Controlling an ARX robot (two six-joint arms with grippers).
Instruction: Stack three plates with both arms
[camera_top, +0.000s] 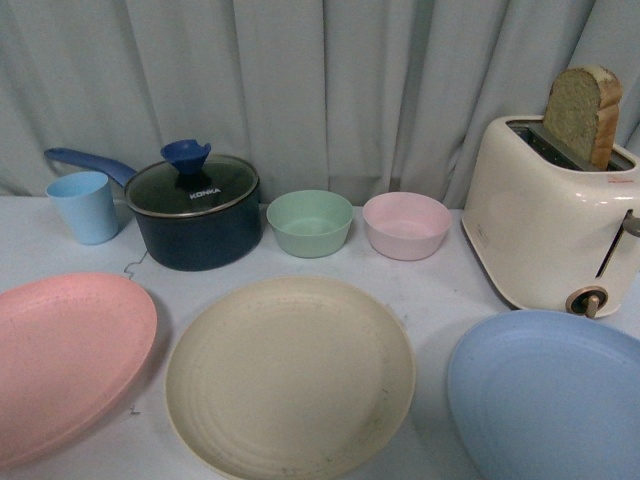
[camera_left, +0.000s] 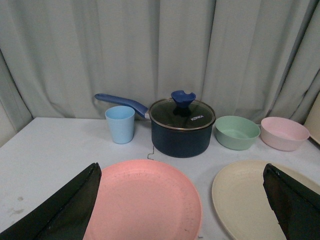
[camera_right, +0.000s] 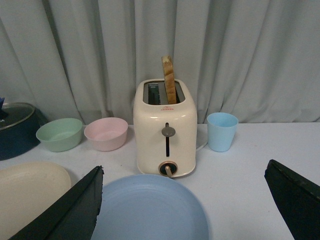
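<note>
The left tool (camera_left: 181, 169) hovers over the near part of the pink plate (camera_left: 145, 200), its two black fingers (camera_left: 62, 210) spread wide apart with nothing between them, facing the curtain (camera_left: 100, 50). That plate lies flat on the tabletop (camera_left: 50, 145), matte, faintly speckled and empty. Just beside it, toward the right arm, lies the cream plate (camera_left: 240, 195), parted from it by a strip of bare tabletop; one finger covers part of its rim. The right tool (camera_right: 185, 166) is posed the same way, fingers (camera_right: 65, 212) wide apart and empty, over the blue plate (camera_right: 150, 210), which lies flat, plain and empty. The front view shows the three plates in a row, cream in the middle with faint rings, none on top of another. Beyond the left tool stand a cup (camera_left: 120, 124), a dark pot (camera_left: 181, 135) with a glass lid (camera_left: 200, 116) and blue handle, a green bowl (camera_left: 236, 132) and a pink bowl (camera_left: 284, 133). Beyond the right tool a cream toaster (camera_right: 165, 130) stands just behind the blue plate, bread (camera_right: 169, 80) upright in one slot, with a second cup (camera_right: 222, 131) near it on the side away from the bowls.
</note>
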